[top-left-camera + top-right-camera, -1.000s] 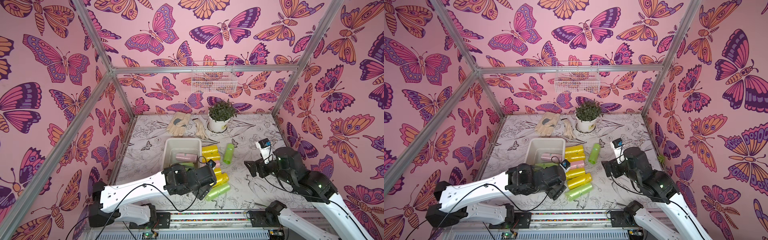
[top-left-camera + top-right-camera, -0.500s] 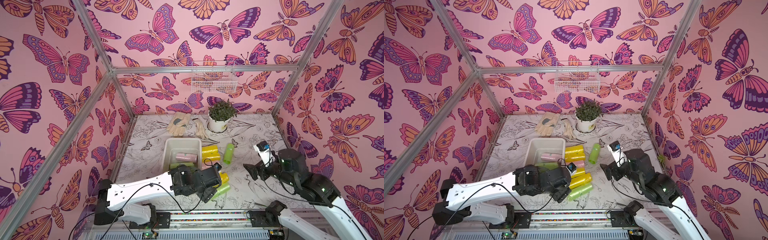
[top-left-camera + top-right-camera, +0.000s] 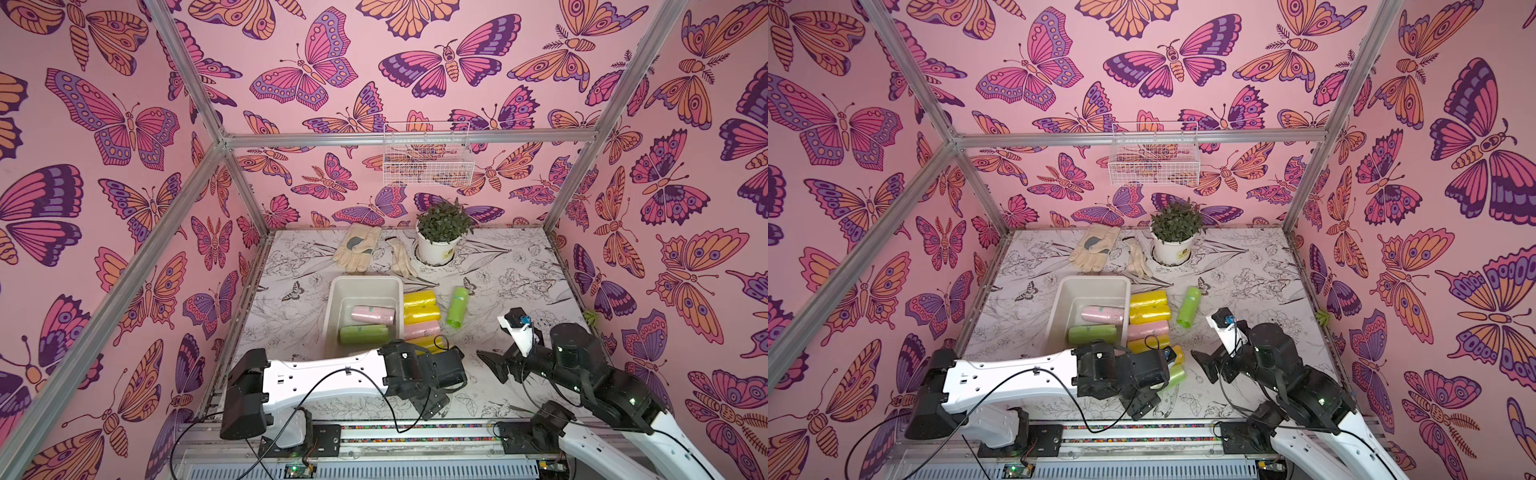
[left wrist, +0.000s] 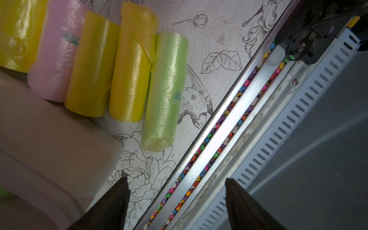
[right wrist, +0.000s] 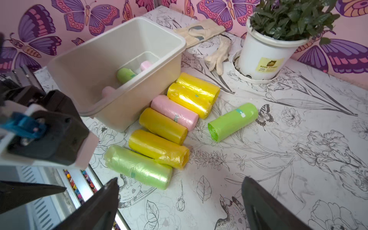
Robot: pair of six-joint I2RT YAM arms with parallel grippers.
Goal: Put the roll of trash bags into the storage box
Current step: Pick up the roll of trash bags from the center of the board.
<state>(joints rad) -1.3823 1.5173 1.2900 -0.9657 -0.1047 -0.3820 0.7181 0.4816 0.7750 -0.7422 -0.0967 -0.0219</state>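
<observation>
Both grippers are seen empty: left gripper (image 4: pixel 176 179) jaws partly apart, right gripper (image 5: pixel 180 179) jaws wide. In a top view the pale-green roll (image 3: pixel 1174 375) lies lower centre, the storage box (image 3: pixel 1096 291) above it mid-frame. The roll is best pinched mid-length and lifted over the rim.

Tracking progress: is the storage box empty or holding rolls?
Holding rolls: a pink roll and a green roll lie inside the storage box.

The off-white rectangular plastic storage box (image 5: pixel 123 107) is showing smooth, matt walls. The light-green cylindrical roll of thin plastic film (image 4: pixel 165 93) is glinting glossy and finely wrinkled. The cream cloth glove (image 5: pixel 199 31) is looking matt.
</observation>
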